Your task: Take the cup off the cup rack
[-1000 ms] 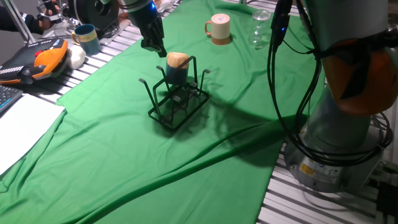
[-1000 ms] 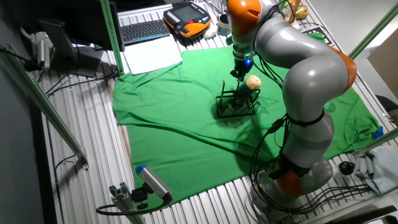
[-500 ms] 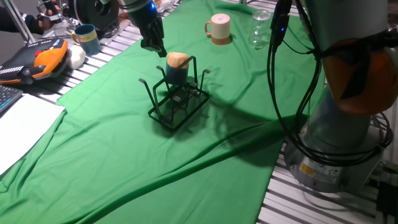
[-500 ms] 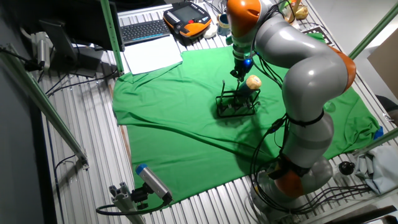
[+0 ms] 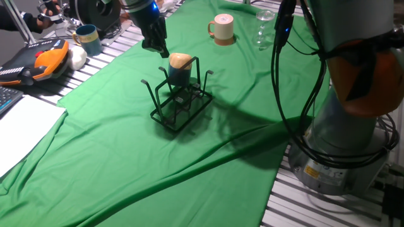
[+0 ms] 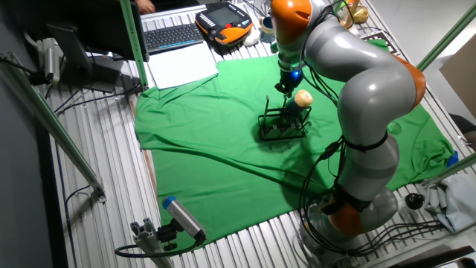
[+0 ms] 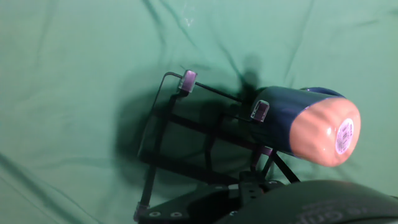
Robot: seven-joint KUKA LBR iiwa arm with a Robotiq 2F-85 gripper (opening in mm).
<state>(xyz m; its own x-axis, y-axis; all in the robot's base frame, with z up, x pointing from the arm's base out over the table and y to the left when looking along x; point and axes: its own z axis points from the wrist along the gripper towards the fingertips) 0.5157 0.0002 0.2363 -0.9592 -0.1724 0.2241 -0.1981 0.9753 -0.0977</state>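
The cup (image 5: 180,68) is dark blue with a tan rounded end and sits upside down on an upright prong of the black wire cup rack (image 5: 180,104) on the green cloth. It also shows in the other fixed view (image 6: 300,100) and in the hand view (image 7: 305,124), where the rack (image 7: 186,149) lies to its left. My gripper (image 5: 159,49) hangs just left of and slightly behind the cup, close to its top, and it also shows in the other fixed view (image 6: 285,88). Its fingers do not hold the cup. I cannot tell how wide they stand.
A cream handled mug (image 5: 221,29) and a clear glass (image 5: 264,26) stand at the back of the cloth. A teal mug (image 5: 87,39) and an orange-black pendant (image 5: 38,60) lie off the cloth at the left. The arm's base (image 5: 344,126) and cables stand at the right.
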